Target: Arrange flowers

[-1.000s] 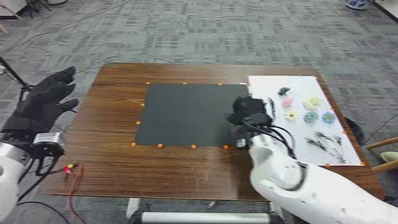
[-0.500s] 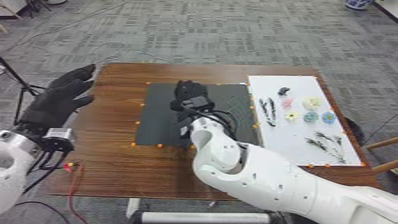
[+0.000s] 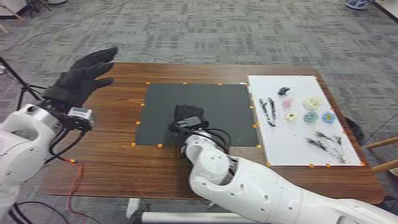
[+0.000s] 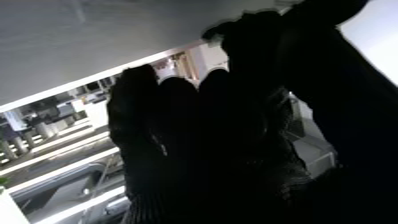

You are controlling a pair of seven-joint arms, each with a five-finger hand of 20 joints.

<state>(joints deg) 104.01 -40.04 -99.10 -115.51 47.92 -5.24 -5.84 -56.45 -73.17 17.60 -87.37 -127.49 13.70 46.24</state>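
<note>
The small pink, yellow and blue flowers [image 3: 311, 117] lie on the long white board [image 3: 289, 134], rightward of the black-gloved right hand [image 3: 188, 115], the nearer one; it is nearly closed, but whether it is holding anything, I cannot tell. The flat dark-grey mat [image 3: 226, 112] spans toward the board's long left edge, leaving sideways room. The black-gloved left hand [image 3: 80, 82], loosely open and empty, is well apart.

The head view looks forward and down from above the near side of the bench [image 3: 115, 175], taking in floor [image 3: 231, 35] beyond; the right wrist view looks, tilted, from very close along the right hand [image 3: 188, 117] into the room, a hand both share
</note>
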